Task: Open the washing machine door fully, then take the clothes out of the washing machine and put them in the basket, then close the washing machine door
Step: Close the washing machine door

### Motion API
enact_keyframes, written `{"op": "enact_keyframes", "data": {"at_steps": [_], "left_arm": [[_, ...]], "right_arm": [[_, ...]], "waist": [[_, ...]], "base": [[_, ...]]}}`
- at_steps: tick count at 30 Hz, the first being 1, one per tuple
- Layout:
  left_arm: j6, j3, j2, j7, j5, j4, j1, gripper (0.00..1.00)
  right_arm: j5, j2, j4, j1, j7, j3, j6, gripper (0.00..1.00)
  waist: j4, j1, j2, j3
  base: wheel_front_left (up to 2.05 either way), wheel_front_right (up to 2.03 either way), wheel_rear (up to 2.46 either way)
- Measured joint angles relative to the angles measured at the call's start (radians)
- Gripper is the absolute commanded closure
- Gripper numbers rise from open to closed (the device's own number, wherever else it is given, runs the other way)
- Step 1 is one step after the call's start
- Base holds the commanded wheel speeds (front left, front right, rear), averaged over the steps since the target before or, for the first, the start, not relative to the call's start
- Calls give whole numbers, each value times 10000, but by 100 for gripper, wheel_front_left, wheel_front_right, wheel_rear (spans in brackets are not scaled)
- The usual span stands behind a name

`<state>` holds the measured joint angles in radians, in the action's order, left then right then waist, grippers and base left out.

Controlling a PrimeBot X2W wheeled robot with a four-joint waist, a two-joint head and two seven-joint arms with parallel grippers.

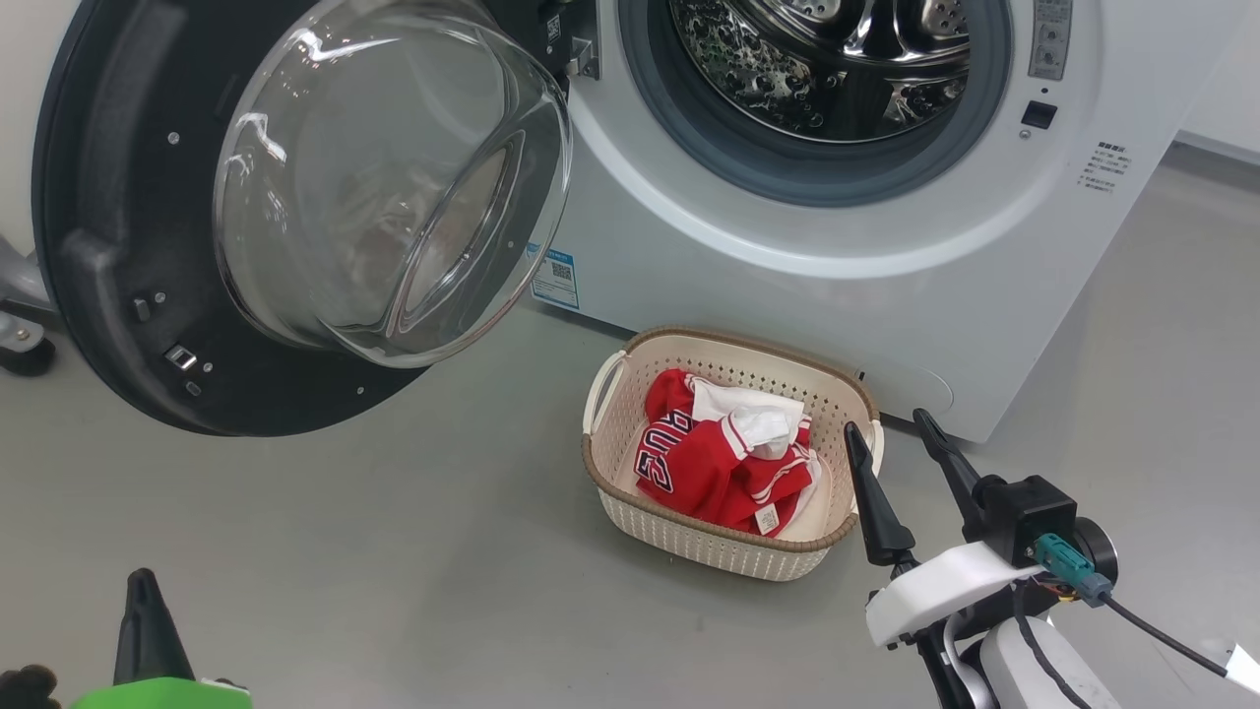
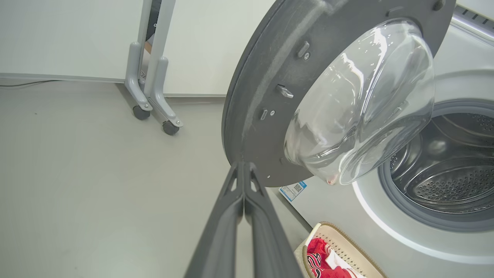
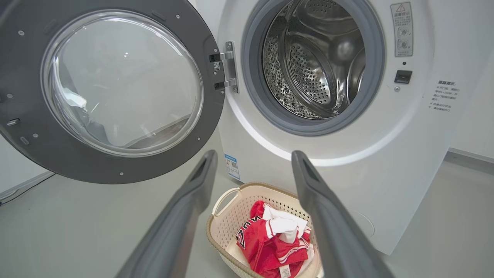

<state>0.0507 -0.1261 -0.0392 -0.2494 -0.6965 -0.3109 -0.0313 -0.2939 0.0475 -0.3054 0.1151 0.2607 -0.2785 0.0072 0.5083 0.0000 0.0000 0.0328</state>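
The washing machine (image 1: 787, 266) (image 3: 347, 154) stands with its door (image 1: 295, 207) (image 2: 308, 92) (image 3: 112, 88) swung wide open to the left, and bare steel shows inside the drum (image 3: 316, 61). Red clothes (image 1: 728, 458) (image 3: 274, 239) lie crumpled in the cream basket (image 1: 610, 473) (image 3: 222, 227) on the floor in front of the machine. My left gripper (image 2: 244, 166) (image 1: 146, 581) is shut with nothing in it, its tips pressed together close to the door's lower rim. My right gripper (image 1: 891, 423) (image 3: 252, 154) stands open just right of the basket.
A grey frame on castors (image 2: 154, 104) stands by the white wall to the left of the door. Grey floor (image 1: 394, 551) stretches around the basket. A blue label (image 1: 556, 279) is stuck low on the machine's front.
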Motion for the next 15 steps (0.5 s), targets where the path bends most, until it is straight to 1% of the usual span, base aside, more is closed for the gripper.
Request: {"op": "enact_keyframes", "data": {"at_steps": [8, 9, 11, 15], "left_arm": [[407, -84, 13, -27, -3714, -470, 21, 100], [518, -127, 13, -27, -4581, -583, 45, 100], [575, -169, 19, -29, -5319, -685, 83, 100], [617, -332, 21, -27, -6343, -750, 261, 100]], "right_arm": [[2, 0, 0, 0, 0, 0, -10, 0], [2, 2, 0, 0, 0, 0, -10, 0], [2, 2, 0, 0, 0, 0, -10, 0], [2, 2, 2, 1, 0, 0, -10, 0]], "waist": [[-27, 0, 0, 77], [-31, 0, 0, 94], [-34, 0, 0, 110], [-41, 0, 0, 142]], "base": [[0, 0, 0], [0, 0, 0], [0, 0, 0], [0, 0, 0]]}}
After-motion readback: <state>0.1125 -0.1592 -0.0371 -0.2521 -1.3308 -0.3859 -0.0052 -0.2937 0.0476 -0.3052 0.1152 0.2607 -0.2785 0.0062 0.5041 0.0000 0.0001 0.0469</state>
